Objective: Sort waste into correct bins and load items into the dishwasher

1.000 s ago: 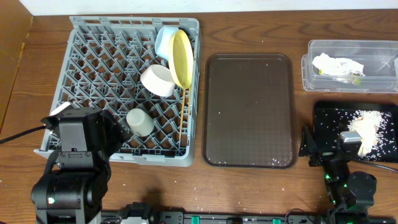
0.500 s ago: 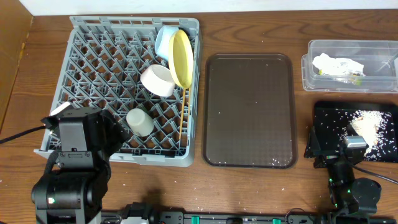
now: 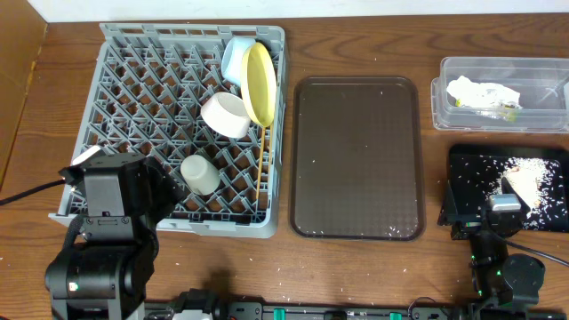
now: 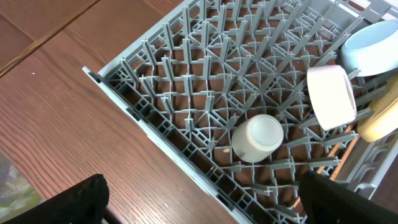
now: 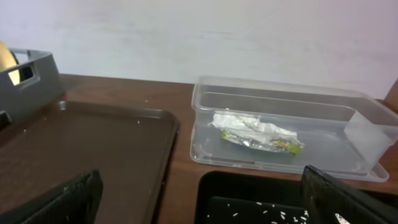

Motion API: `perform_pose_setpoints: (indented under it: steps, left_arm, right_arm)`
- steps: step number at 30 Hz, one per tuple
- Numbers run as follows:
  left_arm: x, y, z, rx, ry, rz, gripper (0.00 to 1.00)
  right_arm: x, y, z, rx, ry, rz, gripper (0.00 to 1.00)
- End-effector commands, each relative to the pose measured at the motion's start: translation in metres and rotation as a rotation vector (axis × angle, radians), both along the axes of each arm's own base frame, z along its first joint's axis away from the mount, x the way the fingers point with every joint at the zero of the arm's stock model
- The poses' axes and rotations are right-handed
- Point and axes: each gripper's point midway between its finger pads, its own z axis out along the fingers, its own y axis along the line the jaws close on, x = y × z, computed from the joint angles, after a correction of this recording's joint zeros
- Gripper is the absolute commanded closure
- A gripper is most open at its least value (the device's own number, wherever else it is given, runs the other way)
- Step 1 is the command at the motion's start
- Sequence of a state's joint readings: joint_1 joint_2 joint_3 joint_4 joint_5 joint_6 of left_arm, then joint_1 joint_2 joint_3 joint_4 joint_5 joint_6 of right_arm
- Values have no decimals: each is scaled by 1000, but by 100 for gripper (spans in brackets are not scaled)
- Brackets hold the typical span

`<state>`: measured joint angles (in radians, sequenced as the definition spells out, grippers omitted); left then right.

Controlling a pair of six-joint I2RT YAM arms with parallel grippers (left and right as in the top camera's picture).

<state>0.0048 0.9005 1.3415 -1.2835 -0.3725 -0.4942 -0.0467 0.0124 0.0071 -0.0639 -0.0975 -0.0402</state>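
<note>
The grey dishwasher rack (image 3: 142, 107) at the left holds a yellow plate (image 3: 260, 82), a light blue bowl (image 3: 236, 55), a white bowl (image 3: 226, 115), a small white cup (image 3: 200, 174) and a wooden chopstick (image 3: 261, 164). The brown tray (image 3: 356, 160) in the middle carries only crumbs. The clear bin (image 3: 533, 116) at the back right holds a crumpled wrapper (image 3: 482, 93). The black bin (image 3: 467, 173) holds scattered rice. My left gripper (image 4: 199, 202) is open over the rack's near corner (image 4: 124, 99), the cup (image 4: 256, 138) ahead of it. My right gripper (image 5: 202, 199) is open at the black bin's edge (image 5: 249, 186).
The wrapper (image 5: 258, 134) lies in the clear bin (image 5: 205, 118) straight ahead in the right wrist view. The tray (image 5: 93, 143) lies to its left. A brown cardboard wall (image 3: 18, 80) stands at the table's left edge.
My right arm has drawn back toward the table's front edge, over the near left corner of the black bin. The left arm has not moved.
</note>
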Motion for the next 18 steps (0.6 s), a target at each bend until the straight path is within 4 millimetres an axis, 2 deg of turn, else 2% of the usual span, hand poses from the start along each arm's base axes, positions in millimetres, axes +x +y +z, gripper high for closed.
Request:
perform_pose_setpoints:
  steps: [1,18]
  left_arm:
    - [-1,2,3,7,-7,10,2]
    - [-1,2,3,7,-7,10,2]
  right_arm:
    - [0,-6,-1,16,2,-30,1]
    - [0,-2,0,17,-2,-8,1]
